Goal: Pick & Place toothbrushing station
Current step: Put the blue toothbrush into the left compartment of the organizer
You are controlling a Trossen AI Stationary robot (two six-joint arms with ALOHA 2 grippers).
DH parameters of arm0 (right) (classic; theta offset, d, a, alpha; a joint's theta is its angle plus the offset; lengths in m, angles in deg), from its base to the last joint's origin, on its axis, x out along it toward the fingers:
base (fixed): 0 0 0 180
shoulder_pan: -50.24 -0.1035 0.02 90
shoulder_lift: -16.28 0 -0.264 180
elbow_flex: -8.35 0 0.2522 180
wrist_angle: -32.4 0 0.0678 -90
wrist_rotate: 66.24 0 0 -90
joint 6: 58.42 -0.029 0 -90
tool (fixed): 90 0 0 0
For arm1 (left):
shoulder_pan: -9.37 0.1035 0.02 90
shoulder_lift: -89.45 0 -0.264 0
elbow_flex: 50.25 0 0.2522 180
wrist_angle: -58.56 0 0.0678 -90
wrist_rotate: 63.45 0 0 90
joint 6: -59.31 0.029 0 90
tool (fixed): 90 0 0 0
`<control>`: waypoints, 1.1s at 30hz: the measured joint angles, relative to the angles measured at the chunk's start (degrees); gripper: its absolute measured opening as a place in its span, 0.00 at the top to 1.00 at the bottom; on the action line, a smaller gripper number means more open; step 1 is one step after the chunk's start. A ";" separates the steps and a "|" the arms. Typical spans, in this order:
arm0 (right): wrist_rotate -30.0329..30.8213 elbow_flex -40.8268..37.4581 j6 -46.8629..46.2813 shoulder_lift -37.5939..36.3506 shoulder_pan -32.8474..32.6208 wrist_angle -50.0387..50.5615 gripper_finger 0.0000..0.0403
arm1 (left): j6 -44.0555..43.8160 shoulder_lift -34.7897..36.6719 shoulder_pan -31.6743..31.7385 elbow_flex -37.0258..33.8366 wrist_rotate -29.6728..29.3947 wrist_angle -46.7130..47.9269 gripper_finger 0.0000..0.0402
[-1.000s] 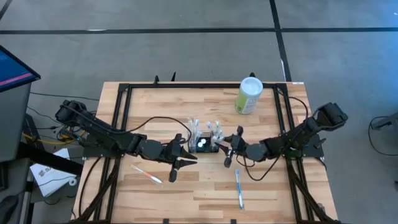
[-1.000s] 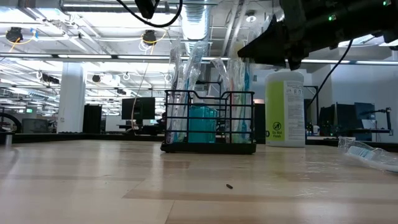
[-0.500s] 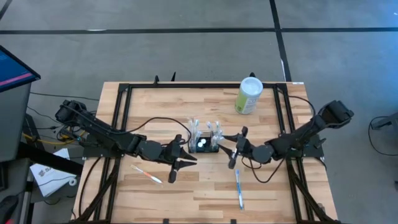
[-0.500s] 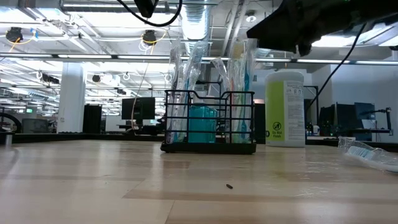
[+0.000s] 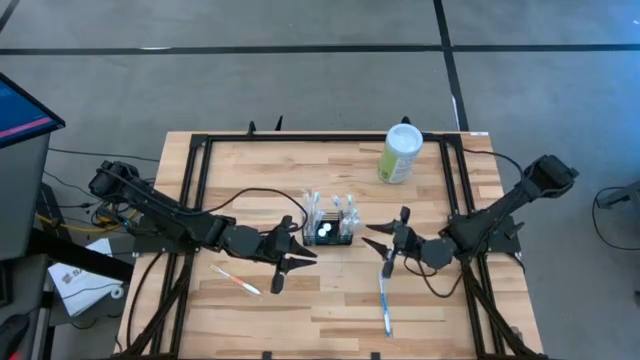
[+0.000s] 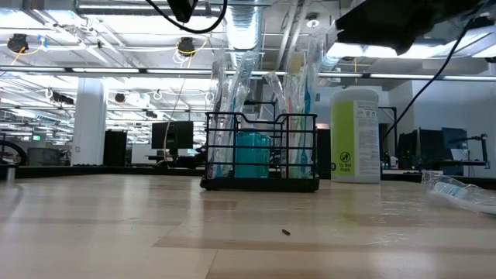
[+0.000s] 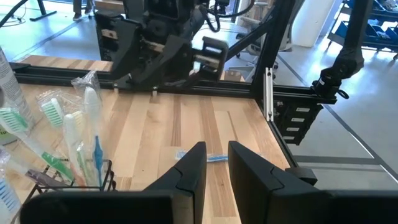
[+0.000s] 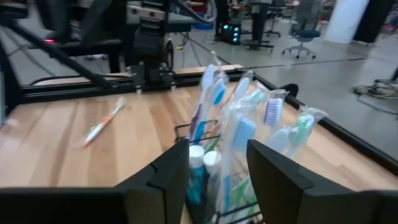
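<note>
Wooden desk [image 5: 300, 310]: black wire-mesh caddy [image 5: 330, 232] stands placed; right gripper [image 5: 384, 246] wide, empty, beside blue toothbrush [image 5: 384, 303], likely next; left gripper [image 5: 292, 258] narrow, empty.

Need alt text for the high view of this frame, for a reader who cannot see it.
Seen from above, a black wire caddy full of toothbrushes stands mid-table between two arms: the left gripper beside it, the right gripper open, apart from it. A blue toothbrush and an orange one lie loose on the wood; a pale-green canister stands at the far edge.
</note>
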 joint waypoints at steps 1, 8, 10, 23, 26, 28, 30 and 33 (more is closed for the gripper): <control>0.00 0.00 -0.60 -0.81 -0.62 1.28 0.63 | 0.00 0.00 0.00 0.00 0.00 0.00 0.85; -0.33 0.00 -5.65 -4.74 -6.00 8.87 0.68 | -0.37 -0.01 0.00 0.00 0.00 -0.02 0.85; -1.80 0.00 -7.97 -5.56 -7.39 10.27 0.69 | -0.37 -0.01 0.00 0.00 0.00 -0.02 0.85; -14.86 0.00 -32.64 -6.07 -10.63 22.53 0.71 | -0.37 -0.01 0.09 0.00 0.00 -0.28 0.85; -17.61 0.00 -37.14 -6.08 -10.62 25.41 0.71 | -0.39 -0.01 0.09 0.00 0.00 -0.39 0.85; -18.81 0.00 -40.21 -6.08 -10.62 27.57 0.71 | -0.39 -0.01 0.09 0.00 0.00 -0.39 0.85; -19.91 0.00 -43.92 -6.08 -10.62 29.87 0.71 | -0.39 -0.01 0.09 0.00 0.00 -0.39 0.85; -20.89 0.00 -48.64 -6.06 -10.58 32.95 0.71 | -0.39 -0.01 0.09 0.00 0.00 -0.39 0.85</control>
